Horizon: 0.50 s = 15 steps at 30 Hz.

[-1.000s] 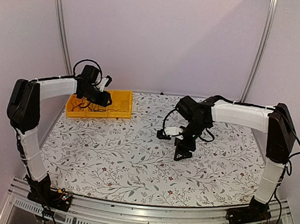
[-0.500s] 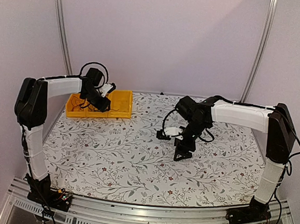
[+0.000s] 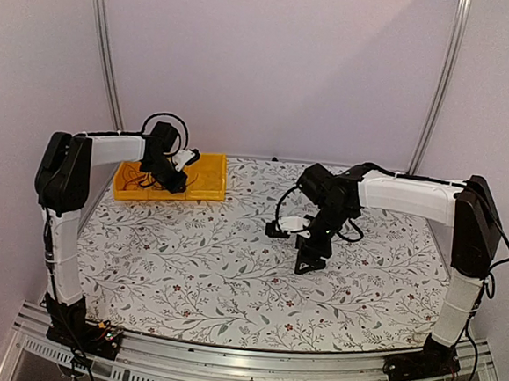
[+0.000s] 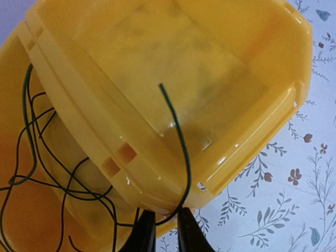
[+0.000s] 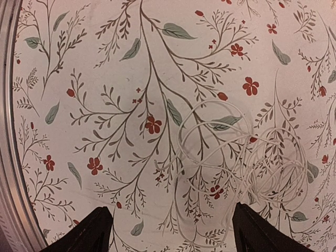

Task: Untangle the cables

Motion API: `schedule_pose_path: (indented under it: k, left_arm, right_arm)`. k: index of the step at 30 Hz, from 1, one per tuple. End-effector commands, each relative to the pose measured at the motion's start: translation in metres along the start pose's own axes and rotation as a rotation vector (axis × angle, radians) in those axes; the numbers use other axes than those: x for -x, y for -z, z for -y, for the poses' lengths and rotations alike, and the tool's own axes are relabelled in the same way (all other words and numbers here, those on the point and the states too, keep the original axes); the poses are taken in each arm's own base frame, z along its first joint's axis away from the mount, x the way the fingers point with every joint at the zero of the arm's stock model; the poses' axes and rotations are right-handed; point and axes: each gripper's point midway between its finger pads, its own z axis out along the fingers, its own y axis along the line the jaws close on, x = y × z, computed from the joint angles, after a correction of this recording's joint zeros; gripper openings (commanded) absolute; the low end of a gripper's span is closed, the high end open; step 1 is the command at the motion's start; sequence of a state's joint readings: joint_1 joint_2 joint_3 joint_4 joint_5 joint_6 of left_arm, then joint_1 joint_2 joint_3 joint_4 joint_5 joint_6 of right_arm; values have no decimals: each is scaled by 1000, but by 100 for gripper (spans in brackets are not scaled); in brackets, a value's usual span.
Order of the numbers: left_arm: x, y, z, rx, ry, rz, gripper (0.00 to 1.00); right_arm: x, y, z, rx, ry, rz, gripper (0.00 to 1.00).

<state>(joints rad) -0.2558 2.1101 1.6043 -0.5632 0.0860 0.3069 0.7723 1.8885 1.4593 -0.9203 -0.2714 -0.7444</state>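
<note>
A thin dark cable (image 4: 181, 147) arches over the rim of the yellow bin (image 4: 262, 126) and runs down between the fingers of my left gripper (image 4: 167, 231). Those fingers stand close together with a narrow gap still showing around the cable. More dark cables (image 4: 31, 173) lie tangled in the neighbouring yellow bin (image 4: 21, 220). In the top view the left gripper (image 3: 179, 169) hovers over the bins (image 3: 209, 180). A pale cable (image 5: 236, 157) lies in loose coils on the flowered cloth. My right gripper (image 5: 173, 233) hangs open above it, touching nothing.
The bins sit at the table's back left corner, near the metal frame post (image 3: 106, 55). A metal rail (image 5: 8, 157) borders the cloth on the left of the right wrist view. The right gripper (image 3: 306, 258) points down at the middle of the flowered cloth (image 3: 212, 275).
My left arm has moved down over the bins, and its jaws have narrowed around the dark cable. The right arm has not moved.
</note>
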Motion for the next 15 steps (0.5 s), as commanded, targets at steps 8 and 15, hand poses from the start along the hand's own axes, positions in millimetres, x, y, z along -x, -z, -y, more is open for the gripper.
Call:
schedule_pose_path:
  k: [8,15]
  left_arm:
    - [14,26,-13,43,0,66,0]
    - [18,62,-47,102,100,170,0]
  right_arm:
    - [-4,-9,-3,22,-8,-20,83]
    - [-2,-9,-2,22,-6,-17,83]
